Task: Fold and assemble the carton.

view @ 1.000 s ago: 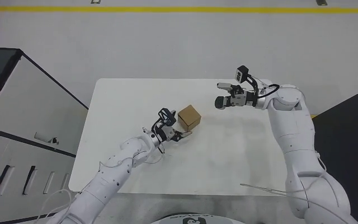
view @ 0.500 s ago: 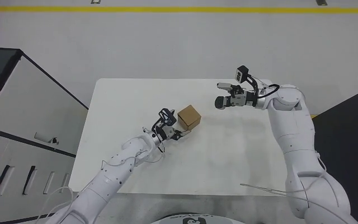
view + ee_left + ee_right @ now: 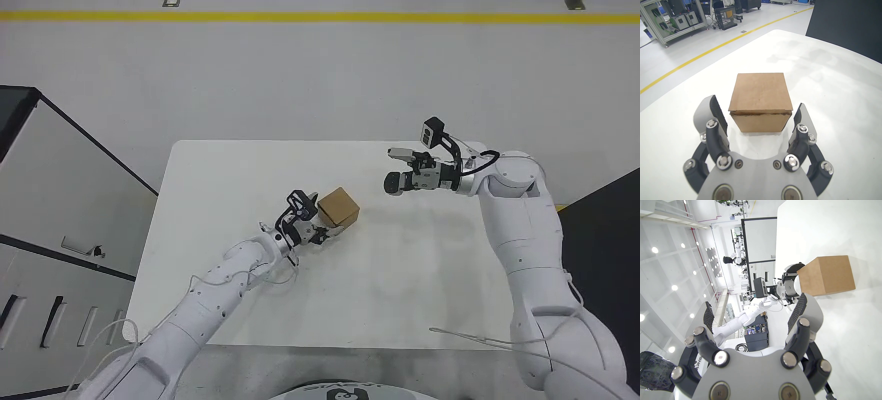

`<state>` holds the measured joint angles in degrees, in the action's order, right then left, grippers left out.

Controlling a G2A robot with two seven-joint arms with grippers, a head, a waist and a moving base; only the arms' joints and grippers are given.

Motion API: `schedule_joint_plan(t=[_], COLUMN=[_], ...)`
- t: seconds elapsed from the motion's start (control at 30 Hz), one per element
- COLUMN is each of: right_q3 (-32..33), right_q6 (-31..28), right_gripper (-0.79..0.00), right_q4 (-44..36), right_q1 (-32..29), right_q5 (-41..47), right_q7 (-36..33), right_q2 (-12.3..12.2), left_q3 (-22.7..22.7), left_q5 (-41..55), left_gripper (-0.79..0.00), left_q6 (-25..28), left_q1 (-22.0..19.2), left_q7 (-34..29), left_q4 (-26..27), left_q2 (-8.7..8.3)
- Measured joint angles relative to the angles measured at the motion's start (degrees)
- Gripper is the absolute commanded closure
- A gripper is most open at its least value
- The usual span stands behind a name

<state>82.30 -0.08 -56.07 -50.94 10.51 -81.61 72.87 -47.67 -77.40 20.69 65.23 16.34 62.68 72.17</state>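
A small carton (image 3: 339, 207) of plain brown cardboard is seen closed into a cube, standing near the middle of a white tabletop (image 3: 420, 290). Its faces are shown as bare cardboard. On the side facing the left arm (image 3: 225, 285), the top flap's edge is folded down over a slightly ragged seam.

The carton is set well in from every tabletop edge, with white surface around it on all sides. A broad stretch of that surface lies between it and the right arm (image 3: 520, 215).

The left arm is stretched low and diagonally across the tabletop from the near left corner. The left jaws are brought up to the carton's near face and are spread apart, wider than the carton. One ribbed pad (image 3: 720, 113) is placed just beside each lower corner, and a narrow gap is seen at each.

The right arm is bent at the elbow over the far right part of the tabletop. The right jaws are pointed toward the carton, well apart from it, and are held open.

A grey cabinet (image 3: 50, 200) is placed beside the tabletop's left edge. A yellow line (image 3: 300, 16) is painted on the floor beyond.
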Motion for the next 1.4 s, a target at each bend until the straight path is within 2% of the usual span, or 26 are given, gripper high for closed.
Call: schedule_joint_plan(t=[0.17,0.33,0.47,0.57,0.6,0.67,0.7,0.87,1.0,1.1,1.23,1.33,1.4], right_q3=[0.0,0.0,0.0,0.0,0.0,0.0,0.0,0.0,0.0,0.0,0.0,0.0,0.0], right_q6=[0.0,0.0,0.0,0.0,0.0,0.0,0.0,0.0,0.0,0.0,0.0,0.0,0.0], right_gripper=[-0.785,-0.785,-0.785,-0.785,-0.785,-0.785,-0.785,-0.785,-0.785,-0.785,-0.785,-0.785,-0.785], right_q4=[0.0,0.0,0.0,0.0,0.0,0.0,0.0,0.0,0.0,0.0,0.0,0.0,0.0], right_q1=[0.0,0.0,0.0,0.0,0.0,0.0,0.0,0.0,0.0,0.0,0.0,0.0,0.0], right_q5=[0.0,0.0,0.0,0.0,0.0,0.0,0.0,0.0,0.0,0.0,0.0,0.0,0.0], right_q7=[0.0,0.0,0.0,0.0,0.0,0.0,0.0,0.0,0.0,0.0,0.0,0.0,0.0], right_q2=[0.0,0.0,0.0,0.0,0.0,0.0,0.0,0.0,0.0,0.0,0.0,0.0,0.0], left_q3=[0.9,1.0,0.9,0.7,0.6,0.4,0.2,-1.2,-3.6,-6.3,-11.0,-14.0,-14.5], left_q5=[-0.4,-0.3,-0.3,-0.4,-0.4,-0.4,-0.6,-1.7,-3.0,-3.0,-1.5,0.2,0.4], left_gripper=[-0.711,-0.582,-0.425,-0.259,-0.160,-0.028,0.000,0.000,0.000,0.000,0.000,0.000,0.000], left_q6=[0.2,0.2,0.3,0.5,0.6,0.9,1.0,2.4,5.8,9.6,14.9,16.9,17.3], left_q1=[-1.0,-1.4,-1.5,-1.6,-1.6,-1.5,-1.4,-0.2,1.7,4.0,8.1,11.0,11.5], left_q7=[1.3,2.1,2.5,2.6,2.7,2.8,2.8,3.1,2.5,0.6,-5.0,-8.9,-9.5], left_q4=[-2.1,-3.3,-3.8,-4.1,-4.2,-4.2,-4.0,-1.5,3.3,8.8,18.3,25.0,27.0], left_q2=[0.65,1.03,1.20,1.28,1.29,1.26,1.21,0.50,-0.78,-2.07,-3.94,-4.88,-5.03])
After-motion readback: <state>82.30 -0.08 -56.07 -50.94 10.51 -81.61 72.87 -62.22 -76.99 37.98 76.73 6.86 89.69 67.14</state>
